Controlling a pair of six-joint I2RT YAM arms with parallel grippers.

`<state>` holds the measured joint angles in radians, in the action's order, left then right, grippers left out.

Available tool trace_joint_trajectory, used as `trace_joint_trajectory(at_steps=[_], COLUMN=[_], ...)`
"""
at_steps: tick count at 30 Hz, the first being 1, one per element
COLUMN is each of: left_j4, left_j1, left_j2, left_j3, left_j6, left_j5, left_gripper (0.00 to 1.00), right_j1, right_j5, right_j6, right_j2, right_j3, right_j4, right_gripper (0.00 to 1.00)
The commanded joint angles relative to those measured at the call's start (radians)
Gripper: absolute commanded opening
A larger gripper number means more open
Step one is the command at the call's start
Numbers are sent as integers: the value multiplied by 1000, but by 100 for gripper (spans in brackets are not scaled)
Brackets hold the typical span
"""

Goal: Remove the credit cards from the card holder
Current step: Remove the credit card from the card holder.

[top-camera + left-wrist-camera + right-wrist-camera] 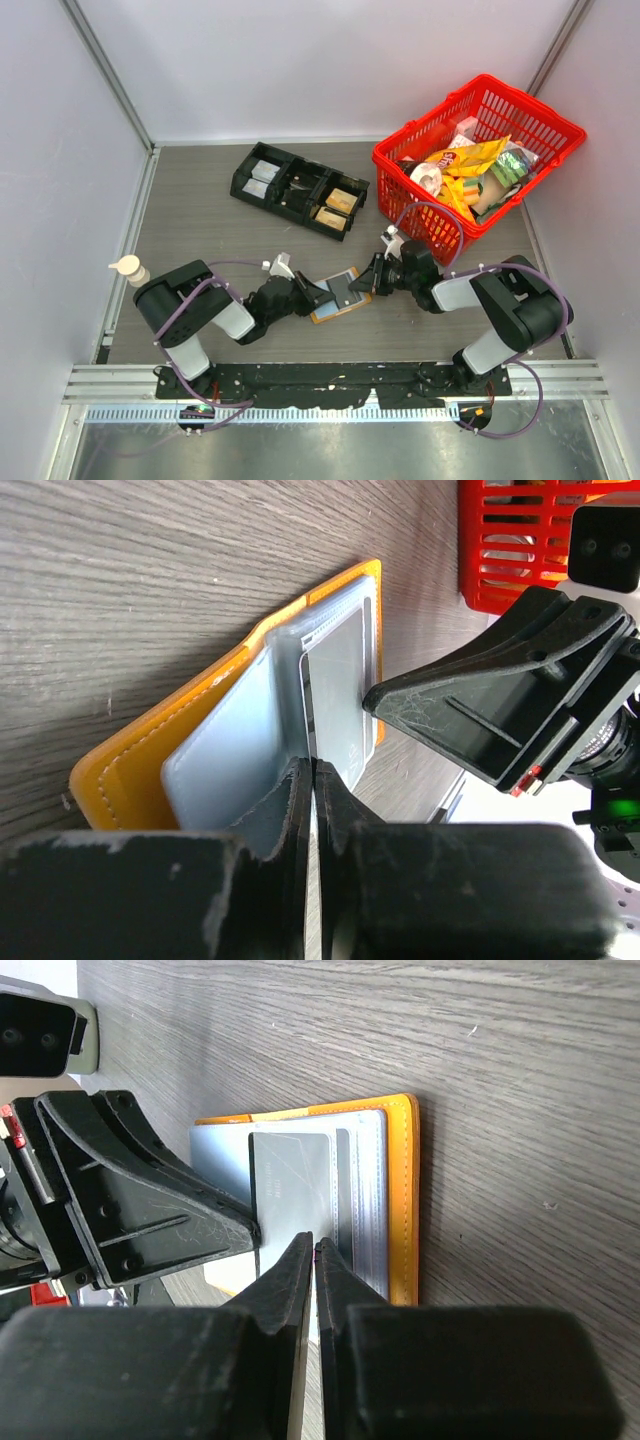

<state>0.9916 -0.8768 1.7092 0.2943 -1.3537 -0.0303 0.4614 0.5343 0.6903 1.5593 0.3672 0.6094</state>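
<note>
The tan-orange card holder [333,312] lies open on the table between my two arms, its pale blue-grey panels [225,750] facing up. A grey credit card [290,1180] sticks partway out of the clear sleeve. My left gripper [313,770] is shut, and the card's [340,690] near edge runs in between its fingers. My right gripper [314,1245] is shut on the opposite edge of the card holder [403,1190], by the sleeve. In the top view the left gripper [320,292] and the right gripper [372,283] face each other across the holder.
A black compartment tray [300,190] with small items sits at the back centre. A red basket [400,180] full of packets stands at the back right, close behind the right arm. A small white pump bottle [130,268] stands by the left wall.
</note>
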Motion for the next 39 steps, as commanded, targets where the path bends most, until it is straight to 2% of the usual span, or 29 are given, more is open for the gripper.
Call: trace_joint_trajectory(at_steps=[1, 3, 10, 22, 23, 26, 29, 31, 34, 39], left_j4=[131, 162, 238, 242, 243, 234, 208, 187, 194, 219], left_j1=[-2, -4, -4, -4, -4, -4, -4, -4, -4, -2], left_j2=[-16, -10, 23, 43, 44, 49, 59, 72, 90, 61], left_j3=[-21, -27, -60, -98, -90, -61, -35, -15, 5, 3], left_j6=[5, -1, -35, -64, -56, -33, -19, -15, -15, -1], left_j5=[6, 6, -11, -23, -19, 3, 7, 16, 26, 58], left_gripper=[3, 0, 0, 0, 4, 30, 42, 45, 42, 25], right_j1=[-13, -15, -27, -40, -41, -40, -40, -40, -40, -40], right_j5=[-100, -103, -105, -105, -103, -100, -96, -94, -92, -89], right_j6=[-8, -5, -2, -6, -8, -8, -8, -6, -9, -11], right_j2=[59, 62, 71, 90, 90, 91, 90, 88, 85, 93], right_j3=[-40, -42, -48, -47, -45, -42, -42, -44, -44, -45], right_j4=[-108, -108, -109, -131, -129, -128, -128, -125, -125, -119], right_gripper=[11, 11, 11, 11, 10, 10, 10, 10, 10, 10])
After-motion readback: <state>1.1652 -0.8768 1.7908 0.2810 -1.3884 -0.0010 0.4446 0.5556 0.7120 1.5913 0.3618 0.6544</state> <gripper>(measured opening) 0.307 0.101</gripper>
